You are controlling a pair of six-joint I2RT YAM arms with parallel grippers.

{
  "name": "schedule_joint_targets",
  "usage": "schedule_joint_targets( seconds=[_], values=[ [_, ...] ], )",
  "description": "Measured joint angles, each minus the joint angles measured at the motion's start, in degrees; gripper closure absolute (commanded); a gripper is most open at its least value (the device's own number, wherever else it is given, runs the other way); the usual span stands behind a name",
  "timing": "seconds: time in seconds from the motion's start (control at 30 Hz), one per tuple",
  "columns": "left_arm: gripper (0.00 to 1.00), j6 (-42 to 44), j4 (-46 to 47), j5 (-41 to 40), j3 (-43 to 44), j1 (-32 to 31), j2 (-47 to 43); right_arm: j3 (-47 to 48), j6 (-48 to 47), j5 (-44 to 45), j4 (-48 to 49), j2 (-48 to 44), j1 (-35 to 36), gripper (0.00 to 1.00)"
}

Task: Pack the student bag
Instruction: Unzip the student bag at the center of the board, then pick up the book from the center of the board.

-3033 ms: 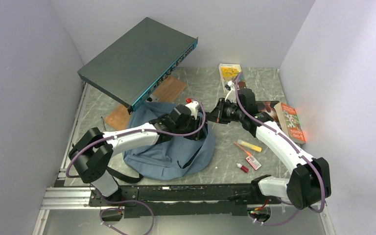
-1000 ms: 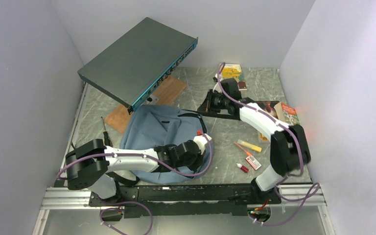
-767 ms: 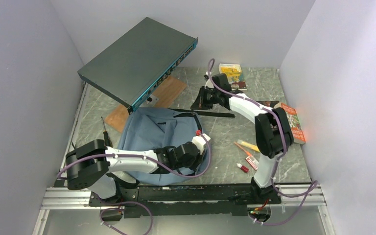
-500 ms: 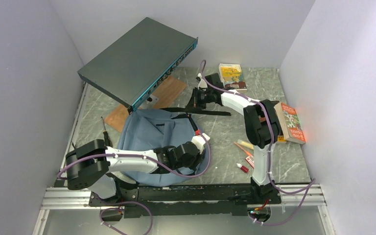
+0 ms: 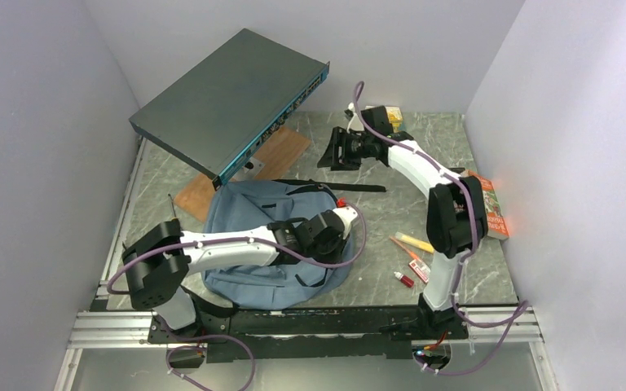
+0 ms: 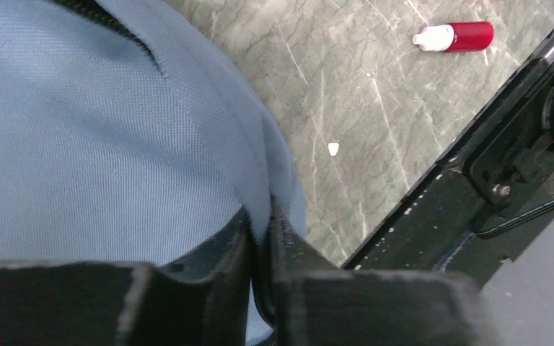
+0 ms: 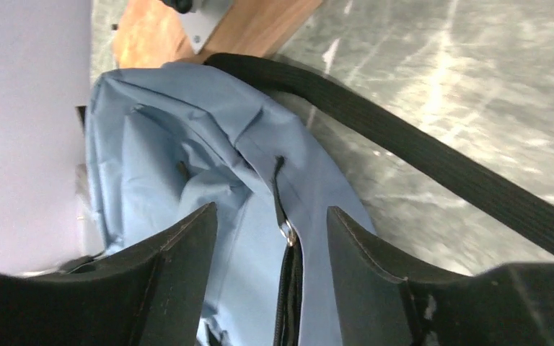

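The student bag is a blue-grey backpack lying flat on the table's middle left. My left gripper is at its right edge. In the left wrist view the left gripper is shut on a thin fold of the bag's fabric. My right gripper hangs open above the table behind the bag, with nothing between its fingers. Through the right gripper I see the bag below, with its zipper pull. One black strap lies stretched on the table; the right wrist view shows this strap too.
A dark grey metal box leans raised at the back left over a wooden board. Books lie at the right and a yellow pack at the back. A yellow marker and a small red bottle lie right of the bag.
My right gripper has opened and let go of the black strap, which now lies on the table, and has drawn back. My left gripper has moved toward the front along the bag's right edge.
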Motion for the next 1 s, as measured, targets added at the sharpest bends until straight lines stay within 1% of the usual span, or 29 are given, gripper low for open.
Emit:
schedule_joint_targets(
  seconds=[0.1, 0.2, 0.27, 0.37, 0.43, 0.57, 0.7, 0.73, 0.77, 0.83, 0.87, 1.0],
  values=[
    [0.47, 0.17, -2.82, 0.46, 1.38, 0.37, 0.00, -3.54, -1.53, 5.46, -1.62, -5.68, -0.11, 0.32],
    [0.28, 0.07, -4.55, 1.11, 1.53, 0.94, -0.44, -10.05, -2.05, 10.93, -2.69, -13.49, -0.22, 0.29],
    [0.20, 0.11, -6.01, 1.60, 1.53, 1.42, -1.29, -14.93, -2.12, 13.53, -2.67, -18.62, -0.37, 0.29],
    [0.01, -0.04, -7.61, 2.58, 1.53, 2.38, -4.20, -21.46, -2.27, 15.76, -2.73, -24.61, -0.59, 0.28],
    [0.00, 0.11, -8.48, 3.02, 1.53, 3.23, -7.78, -25.66, -2.29, 16.61, -2.62, -27.63, -0.72, 0.27],
    [0.00, -0.04, -9.49, 3.82, 1.53, 5.70, -15.80, -30.32, -2.34, 16.65, -2.69, -30.03, -0.26, 0.26],
    [0.00, -0.26, -10.62, 3.85, 1.53, 9.31, -22.97, -33.09, -2.93, 17.07, -2.45, -31.78, 3.23, 0.28],
    [0.00, -0.44, -10.78, 3.82, 1.53, 10.03, -24.22, -33.55, -2.95, 17.46, -2.34, -32.22, 4.24, 0.31],
    [0.00, -0.70, -10.91, 3.85, 1.42, 10.93, -25.66, -33.86, -2.93, 17.79, -2.19, -32.61, 5.29, 0.36],
    [0.00, -1.38, -10.80, 3.87, 0.83, 11.89, -27.58, -34.12, -2.89, 17.99, -2.08, -33.03, 6.64, 0.50],
    [0.00, -1.88, -10.73, 3.91, 0.26, 12.35, -28.44, -34.23, -2.89, 18.23, -1.86, -33.16, 7.08, 0.58],
    [0.01, -3.67, -10.08, 4.33, -2.82, 13.40, -29.68, -35.95, -2.54, 18.75, -0.39, -33.94, 7.69, 0.83]
  ],
)
